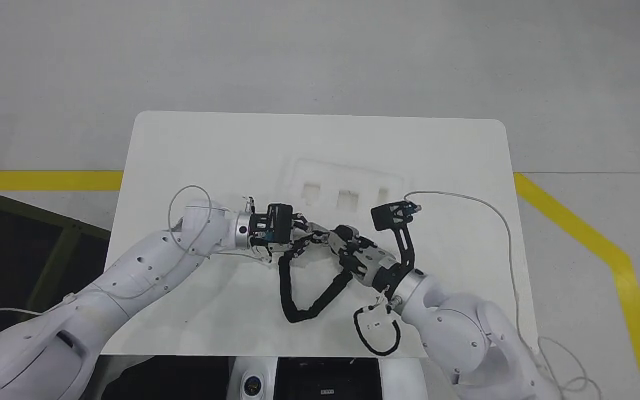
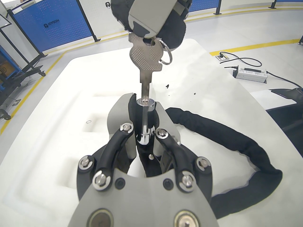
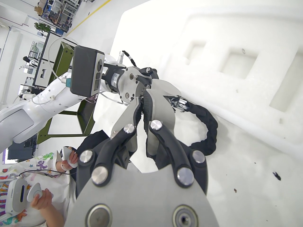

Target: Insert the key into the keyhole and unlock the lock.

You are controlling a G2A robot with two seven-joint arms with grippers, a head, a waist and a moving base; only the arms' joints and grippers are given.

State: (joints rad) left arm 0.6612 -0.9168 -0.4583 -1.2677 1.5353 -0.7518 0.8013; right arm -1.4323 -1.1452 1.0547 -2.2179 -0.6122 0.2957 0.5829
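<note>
At table [image 1: 450,150] centre, the key [image 2: 146,57] tip sits in the keyhole [image 2: 146,100].
The right gripper [image 2: 145,32] pinches the key's head, with most of the blade outside. The left gripper [image 2: 142,106] clamps the lock [image 2: 144,128]. Its black chain [image 2: 236,147] loops toward 6 o'clock, and a foam tray [image 1: 340,170] lies at 12 o'clock.

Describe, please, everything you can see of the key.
The key is silvery metal, with a dimpled bow carrying a split ring and a narrow blade. The right gripper pinches the bow's top; the blade tip sits in the keyhole of the lock, held by the left gripper.
</note>
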